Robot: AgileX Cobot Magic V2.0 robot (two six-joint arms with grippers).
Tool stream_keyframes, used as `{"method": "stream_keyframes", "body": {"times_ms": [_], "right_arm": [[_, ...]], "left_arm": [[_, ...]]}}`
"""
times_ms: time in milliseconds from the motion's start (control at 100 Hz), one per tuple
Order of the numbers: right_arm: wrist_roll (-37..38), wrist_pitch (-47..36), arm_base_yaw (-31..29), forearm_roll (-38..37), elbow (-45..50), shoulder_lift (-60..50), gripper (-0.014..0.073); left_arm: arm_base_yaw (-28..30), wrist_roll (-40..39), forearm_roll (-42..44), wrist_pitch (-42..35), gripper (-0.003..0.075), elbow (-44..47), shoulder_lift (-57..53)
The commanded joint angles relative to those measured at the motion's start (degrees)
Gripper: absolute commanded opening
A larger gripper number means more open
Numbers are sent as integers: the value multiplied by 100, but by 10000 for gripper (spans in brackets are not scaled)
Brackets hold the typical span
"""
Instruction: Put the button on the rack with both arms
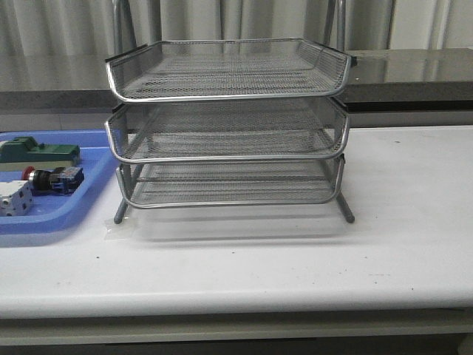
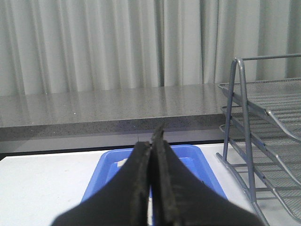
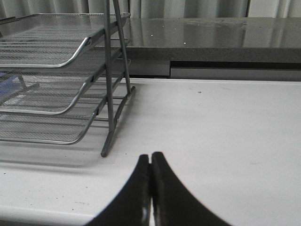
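Silver wire-mesh three-tier letter rack (image 1: 229, 122) at centre of white tabletop (image 1: 310, 259), on a thin metal frame with dark-tipped legs. Three shallow trays, rounded at the corners, stepped so the top tier juts nearest; all three without contents, fine mesh see-through.

At 9 o'clock from the rack, just beside its left leg: blue plastic tray (image 1: 52, 216), smooth and glossy, low-walled, cut by the picture's left edge. Inside it, small push-button switch (image 1: 53, 179) lying on its side, red mushroom head toward 9 o'clock, black cylindrical body, blue block toward 3 o'clock. Close at 11 o'clock of the button, green rectangular block (image 1: 38, 151); at 8 o'clock, almost touching, white boxy component (image 1: 13, 198). Tray wall and rack leg between button and the rack's tiers.

Beyond the table at 12 o'clock, grey speckled stone-like ledge (image 1: 414, 66), polished and reflective, backed by pale pleated curtains (image 1: 66, 26).

Neither arm visible from the front. Left gripper (image 2: 151, 141): black matte fingers pressed together, nothing between them, blue tray beyond the tips, rack frame off to one side. Right gripper (image 3: 150, 157): black fingers likewise closed and empty, over bare tabletop, near the rack's leg but clear of it.
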Motion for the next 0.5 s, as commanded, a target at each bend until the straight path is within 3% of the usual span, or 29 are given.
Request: {"method": "stream_keyframes", "body": {"times_ms": [0,490], "right_arm": [[9,-499,-10,-44,7,-92,-69],[-34,-527,-10,-148,7,-92,-69]], "left_arm": [[20,-58,-49,-467,-20,194,-189],[20,-58,-49,-467,-20,194,-189]]}}
